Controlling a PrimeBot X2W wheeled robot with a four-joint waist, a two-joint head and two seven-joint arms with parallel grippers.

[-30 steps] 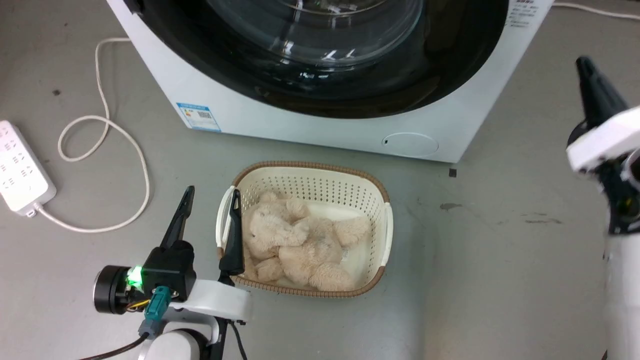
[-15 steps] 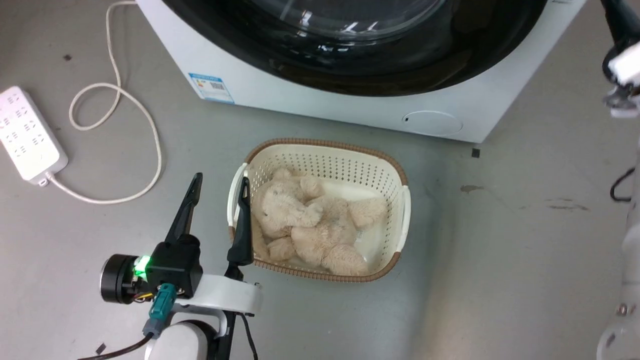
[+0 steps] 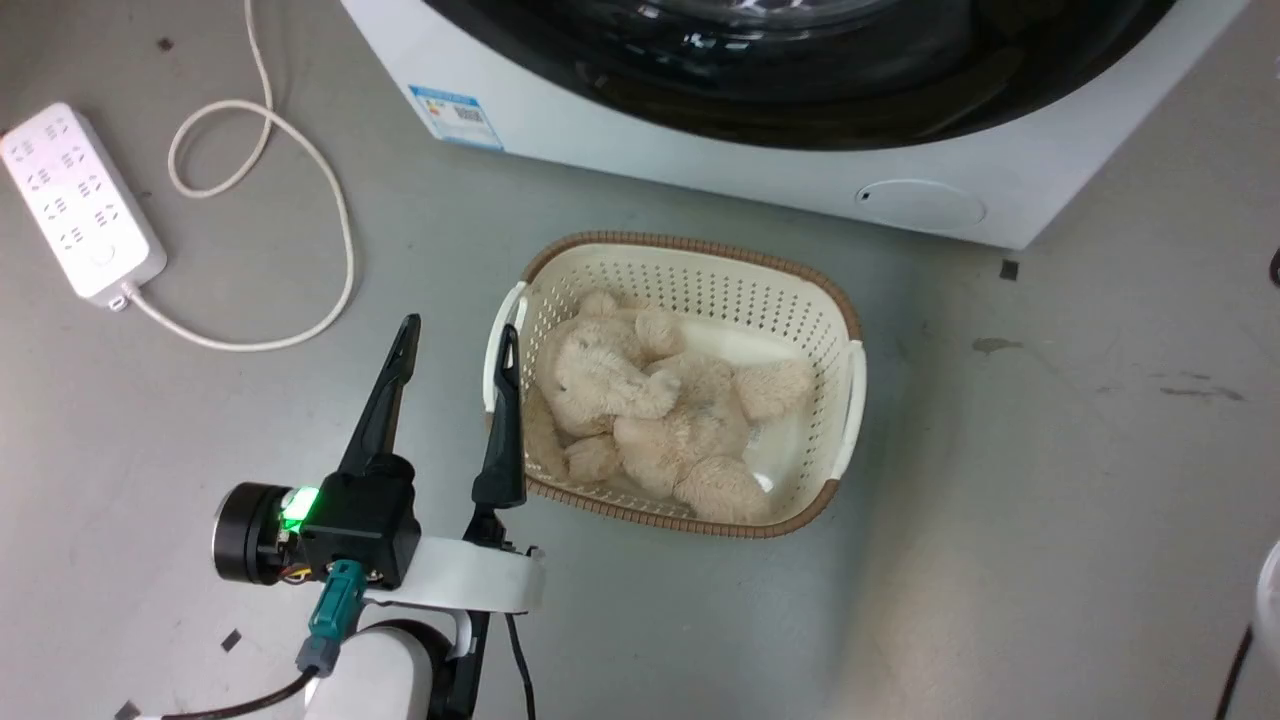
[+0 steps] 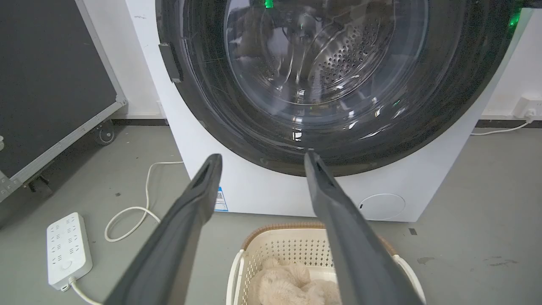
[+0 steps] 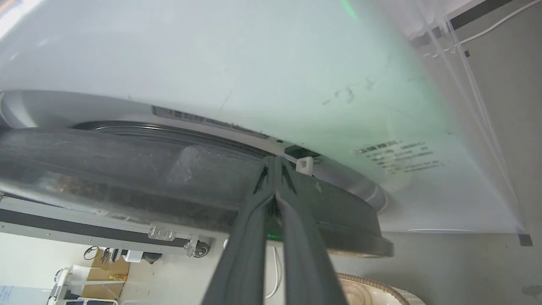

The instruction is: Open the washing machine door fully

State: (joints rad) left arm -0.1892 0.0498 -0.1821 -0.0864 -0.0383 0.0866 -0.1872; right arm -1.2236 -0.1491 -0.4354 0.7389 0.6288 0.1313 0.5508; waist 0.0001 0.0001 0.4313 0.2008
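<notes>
Though left gripper (image 3: 459, 328) idles wide open, empty, right gripper (image 5: 275, 161) is pinched shut, holding nothing, tips at the rim of the washing machine door (image 4: 322, 84), fronting the washing machine (image 4: 271, 195); likely heavy, slick, rigid: hook rim, avoid glass.

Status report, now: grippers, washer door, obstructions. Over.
Left gripper open, empty. Right gripper shut, tips at rim of large round glossy black washing machine door; door not swung open. Cream perforated plastic basket holding beige plush toy on floor below door.
</notes>
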